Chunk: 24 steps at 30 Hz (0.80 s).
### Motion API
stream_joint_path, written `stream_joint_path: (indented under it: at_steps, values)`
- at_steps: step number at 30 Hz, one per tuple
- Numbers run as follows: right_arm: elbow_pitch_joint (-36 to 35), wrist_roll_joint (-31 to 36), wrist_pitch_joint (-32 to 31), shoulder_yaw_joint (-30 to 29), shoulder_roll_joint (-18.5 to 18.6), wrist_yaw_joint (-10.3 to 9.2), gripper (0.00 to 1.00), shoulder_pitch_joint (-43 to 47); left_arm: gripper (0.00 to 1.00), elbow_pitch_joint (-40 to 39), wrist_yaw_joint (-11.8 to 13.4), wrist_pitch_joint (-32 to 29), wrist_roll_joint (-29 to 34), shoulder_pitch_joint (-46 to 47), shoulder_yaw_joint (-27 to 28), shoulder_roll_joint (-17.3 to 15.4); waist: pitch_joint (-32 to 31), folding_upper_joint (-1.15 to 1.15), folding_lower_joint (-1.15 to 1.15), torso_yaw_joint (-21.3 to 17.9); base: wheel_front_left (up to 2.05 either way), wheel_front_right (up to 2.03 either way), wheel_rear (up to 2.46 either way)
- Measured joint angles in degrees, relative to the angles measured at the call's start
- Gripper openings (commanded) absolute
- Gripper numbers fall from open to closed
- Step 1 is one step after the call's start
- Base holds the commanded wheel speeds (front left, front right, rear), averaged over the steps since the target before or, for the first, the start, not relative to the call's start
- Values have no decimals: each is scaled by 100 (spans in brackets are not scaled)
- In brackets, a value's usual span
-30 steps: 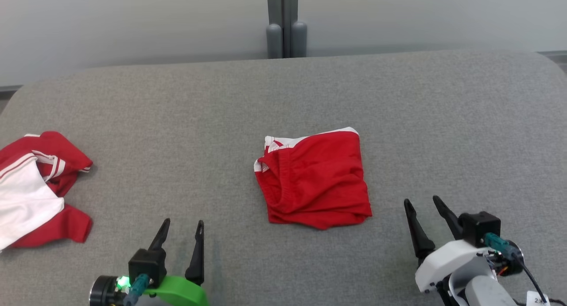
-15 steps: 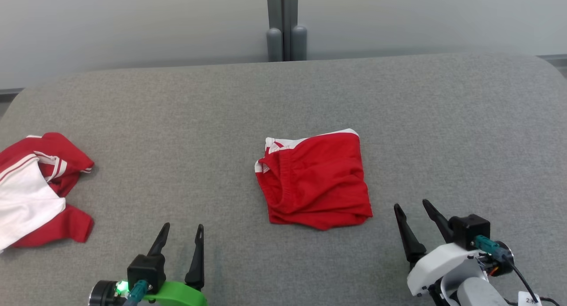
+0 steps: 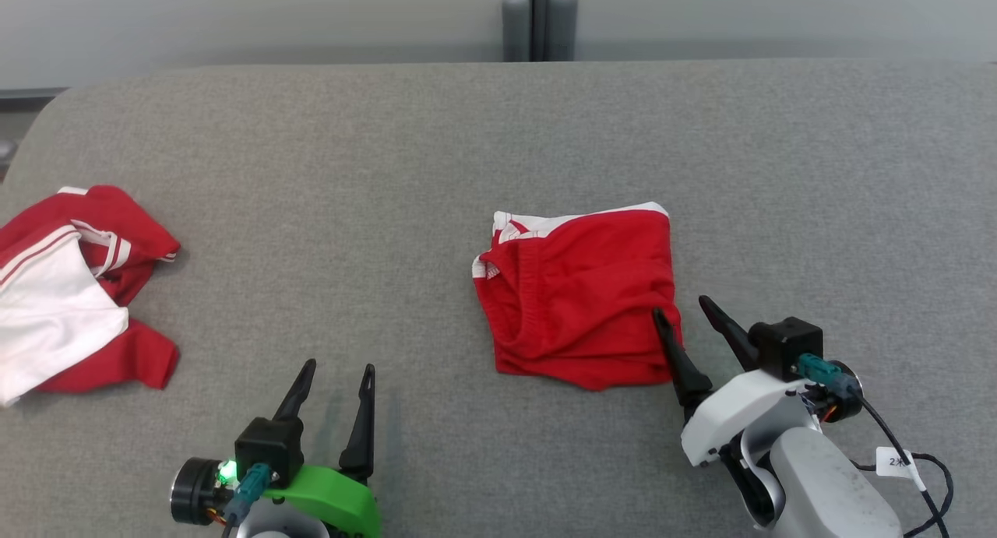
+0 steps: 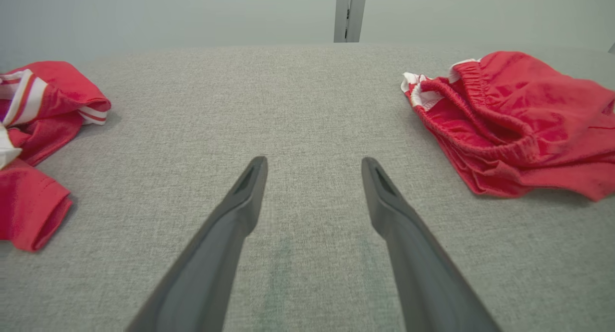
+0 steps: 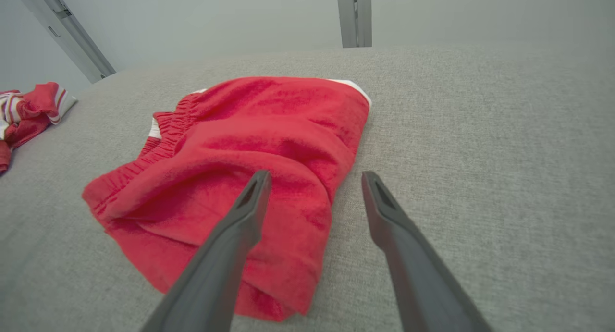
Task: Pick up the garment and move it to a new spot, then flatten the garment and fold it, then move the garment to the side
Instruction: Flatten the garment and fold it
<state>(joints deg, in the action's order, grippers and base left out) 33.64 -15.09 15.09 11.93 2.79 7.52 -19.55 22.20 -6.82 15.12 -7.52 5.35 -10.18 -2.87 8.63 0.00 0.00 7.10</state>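
The grey fabric-covered table [image 3: 498,133] spreads across the head view, with a pale wall behind its far edge. Two pieces of clothing lie on it, well apart. The red elastic-waisted shorts with white trim [image 3: 580,297], which I take to be the task's garment, sit near the middle of the table. They are already gathered into a compact, roughly square packet, with the waistband turned to the left and a few soft creases on top. A crumpled red-and-white top [image 3: 70,289] lies at the table's left edge, with neither arm near it. Judged from how the shorts lie, the carrying, flattening and folding look done. What remains is the last step: shifting the folded packet to the side without letting it fall open.

The right arm's pale forearm [image 3: 810,476] comes in from the lower right, angled up and leftward, with the right gripper [image 3: 681,306] at the shorts' near right corner. Its fingers [image 5: 230,245] stand wide apart and hold nothing. In the right wrist view one lies over the red cloth and the other over bare table, so they straddle the packet's right edge. Whether the inner tip presses the cloth I cannot tell. The left gripper [image 3: 339,364] hangs low over bare table at the lower left, between the two garments, its fingers likewise spread wide and empty, pointing away from the robot
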Motion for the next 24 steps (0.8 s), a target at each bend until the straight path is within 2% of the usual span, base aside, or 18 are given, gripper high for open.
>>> stream_joint_path:
  at_steps: [2, 5, 7, 9, 10, 14, 24]
  values:
    - [75, -1, -1, -11, 2, 0, 49, -55, 100, 22, -18, 0, 0, 18, -2, -1, 59, 0, 0, 71, 0, 0, 0]
    - [196, -36, -1, -3, -1, 0, 45, -77, 100, 44, -23, 0, 0, 59, -5, -1, 111, 0, 0, 167, 0, 0, 0]
    - [255, -55, -1, -13, 0, 0, 36, -70, 100, 49, -24, 0, 0, 64, -13, -1, 128, 0, 0, 211, 0, 0, 0]
    - [324, -67, -1, -18, -1, 0, 10, -38, 100, 48, -25, 0, -1, 64, -32, -1, 137, 0, 0, 238, 0, 0, 0]
    - [354, -109, -1, -25, -2, 0, 0, -13, 100, 45, -26, 0, -2, 64, -46, -1, 134, 0, 0, 241, 0, 0, 0]
    - [367, -196, -1, -9, -1, 0, 0, 28, 100, 35, -31, 0, -20, 63, -89, -1, 103, 0, 0, 219, 0, 0, 0]
    - [-378, -465, 0, 52, -2, 0, 0, 767, 100, 33, -32, 0, -16, -23, -105, 0, -75, 0, 0, 62, 0, 0, 0]
